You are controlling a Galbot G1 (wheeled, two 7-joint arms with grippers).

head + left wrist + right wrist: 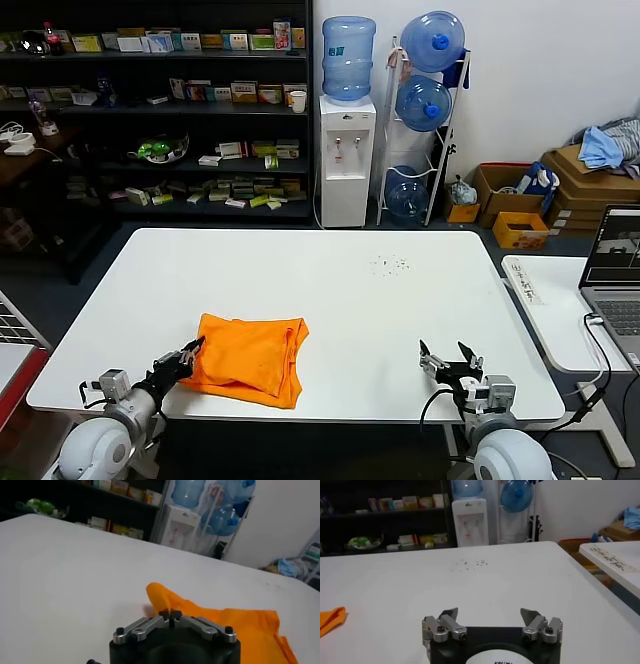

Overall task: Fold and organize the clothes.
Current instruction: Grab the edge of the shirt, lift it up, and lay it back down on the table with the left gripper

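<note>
Left gripper (192,349) sits low at the near edge of the white table (330,290), fingers pinched tight together, tips right at the left edge of the orange T-shirt (250,357). From the left wrist cam the two fingertips (170,614) meet with no gap, orange fabric just past them & around them; looks like they've nipped the shirt's edge, tho can't tell how much cloth is between them. Shirt lies in a rough folded rectangle, spreading away from those fingers toward table centre, flat on the top, a few creases.

Right gripper (449,357) hovers over the near-right part of the table, fingers spread wide, nothing between them, bare tabletop ahead. Shirt's well off to its side.

Further out beyond both: scatter of small dark specks (390,265) on the table, then the water dispenser (347,150) & dark shelves (160,110) at the back wall.
</note>
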